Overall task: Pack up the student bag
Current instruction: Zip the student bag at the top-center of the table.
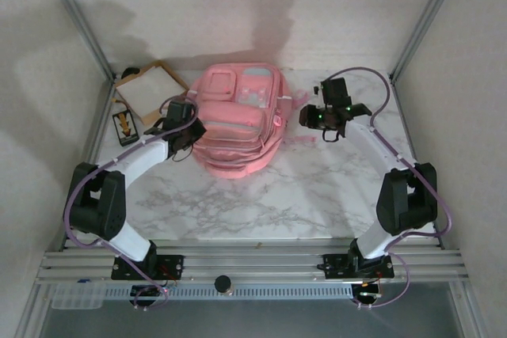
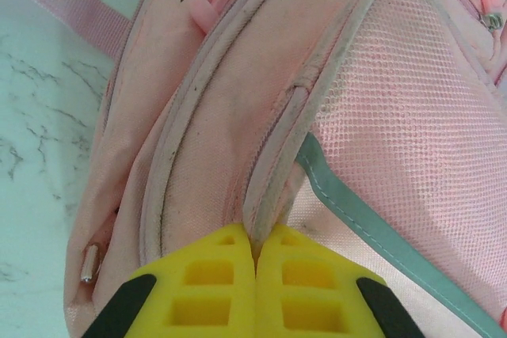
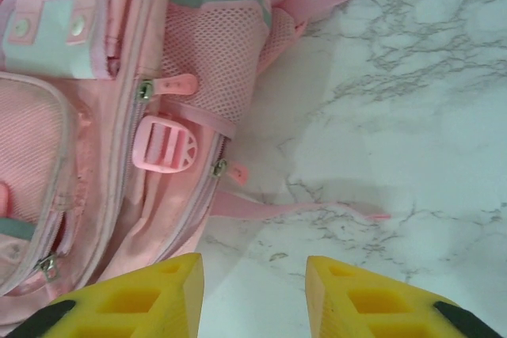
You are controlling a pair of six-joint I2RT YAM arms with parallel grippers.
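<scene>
The student bag (image 1: 238,120) is found flat at the rear centre of the marble table (image 1: 317,187). The left gripper (image 2: 255,271) is clamped on its seam piping. The right gripper (image 3: 253,290) is seen part-open and empty, just beside the bag.

1. The student bag (image 1: 238,120) lies flat on the table (image 1: 317,195), in the middle toward the far edge.
2. A shallow cardboard box (image 1: 152,89) sits in the far left corner, with a small flat item (image 1: 123,126) just in front of it.
3. The left gripper (image 1: 184,128) touches the bag's left side.
4. The right gripper (image 1: 317,119) hangs just right of the bag, apart from it.
</scene>
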